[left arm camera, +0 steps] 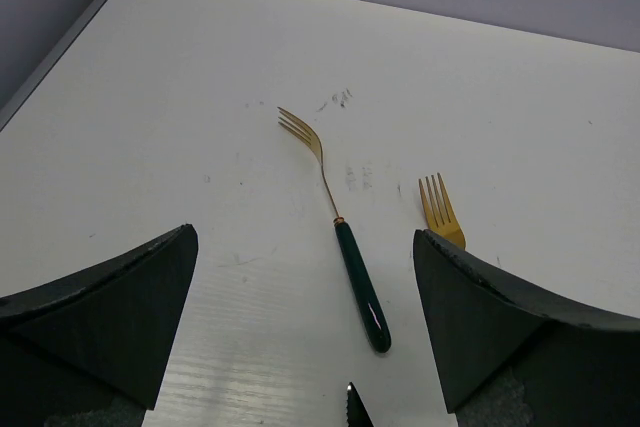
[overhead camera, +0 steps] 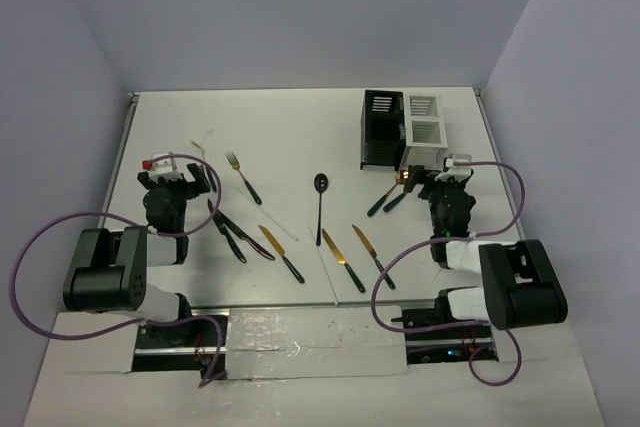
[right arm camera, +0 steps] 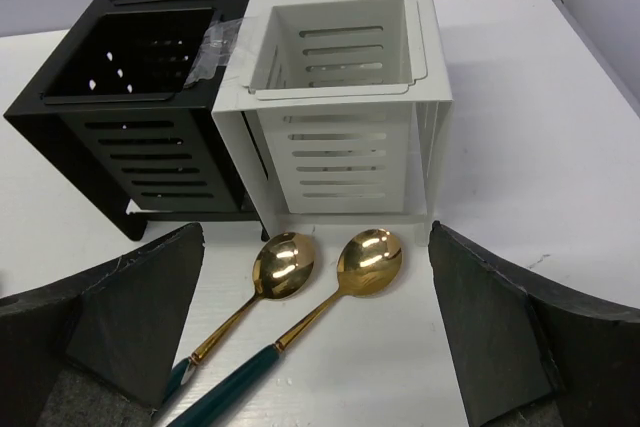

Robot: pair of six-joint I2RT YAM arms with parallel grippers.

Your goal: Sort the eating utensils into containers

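Note:
My left gripper (overhead camera: pixel 172 179) is open and empty, low over the table's left side. In the left wrist view (left arm camera: pixel 305 322) a gold fork with a dark green handle (left arm camera: pixel 345 237) lies between its fingers, a second gold fork's tines (left arm camera: pixel 440 209) show by the right finger, and a black serrated knife tip (left arm camera: pixel 357 409) is at the bottom. My right gripper (overhead camera: pixel 445 179) is open and empty in front of the joined black caddy (overhead camera: pixel 381 129) and white caddy (overhead camera: pixel 425 125). In the right wrist view (right arm camera: pixel 315 337) two gold spoons (right arm camera: pixel 283 265) (right arm camera: pixel 368 260) lie between its fingers, just before the white caddy (right arm camera: pixel 340 97).
Mid-table lie a black spoon (overhead camera: pixel 320 197), several gold knives with dark handles (overhead camera: pixel 340 247), black utensils (overhead camera: pixel 235 232) and thin white sticks (overhead camera: pixel 280 225). Grey walls close in the table on three sides. Purple cables loop beside both arms.

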